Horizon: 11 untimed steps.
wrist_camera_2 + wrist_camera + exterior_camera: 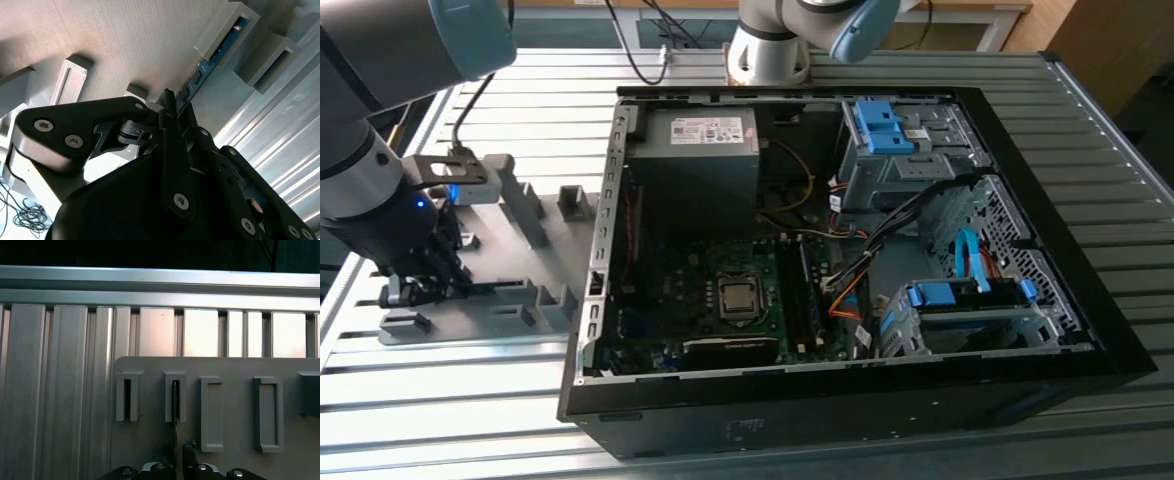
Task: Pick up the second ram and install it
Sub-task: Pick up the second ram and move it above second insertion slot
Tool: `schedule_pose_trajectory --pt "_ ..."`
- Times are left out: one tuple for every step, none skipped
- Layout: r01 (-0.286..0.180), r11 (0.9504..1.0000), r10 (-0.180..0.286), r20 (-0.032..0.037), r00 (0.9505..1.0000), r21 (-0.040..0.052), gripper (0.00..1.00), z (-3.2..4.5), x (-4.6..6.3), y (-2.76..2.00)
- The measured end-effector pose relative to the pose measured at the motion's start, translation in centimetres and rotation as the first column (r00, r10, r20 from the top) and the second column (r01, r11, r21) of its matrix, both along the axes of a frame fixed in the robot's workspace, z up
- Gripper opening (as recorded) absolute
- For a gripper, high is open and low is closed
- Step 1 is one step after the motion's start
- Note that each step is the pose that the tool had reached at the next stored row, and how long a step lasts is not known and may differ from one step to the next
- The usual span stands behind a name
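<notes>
Exterior view: the black gripper is over the grey plastic holder plate, at nine o'clock from the black computer case. Second wrist view: the second ram, a long thin dark circuit-board stick, stands in a grey slotted holder block, its near end at the gripper. First wrist view: the gripper meets the second ram; clamped or not, I cannot tell.
</notes>
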<state>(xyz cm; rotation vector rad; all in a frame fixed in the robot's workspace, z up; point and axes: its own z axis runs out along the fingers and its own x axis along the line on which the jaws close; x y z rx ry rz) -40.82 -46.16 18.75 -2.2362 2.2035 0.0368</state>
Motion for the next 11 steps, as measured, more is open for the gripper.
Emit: schedule_pose_trajectory --pt "0.0 1.0 0.0 -0.0001 1.0 0.0 0.23 0.01 0.0 0.0" --pt "-0.001 1.0 0.001 0.0 1.0 0.0001 0.23 0.01 0.0 0.0" --pt "-0.001 1.0 0.001 0.0 1.0 0.0 0.23 0.02 0.0 0.0" --pt "-0.001 1.0 0.001 -0.0001 1.0 0.0 0.23 0.02 0.0 0.0" --pt "-0.001 1.0 0.001 0.0 1.0 0.0 0.23 0.02 0.0 0.0" --pt "-0.001 1.0 0.001 -0.0001 1.0 0.0 0.23 0.02 0.0 0.0" --pt "-0.001 1.0 0.001 0.0 1.0 0.0 0.23 0.02 0.0 0.0" --pt "-0.001 1.0 0.001 0.0 1.0 0.0 0.23 0.02 0.0 0.0" --pt "-0.001 1.0 0.001 -0.0001 1.0 -0.0001 0.22 0.02 0.0 0.0" --pt "-0.001 1.0 0.001 -0.0001 1.0 0.0 0.22 0.02 0.0 0.0" --pt "-0.001 1.0 0.001 0.0 1.0 0.0 0.22 0.02 0.0 0.0"
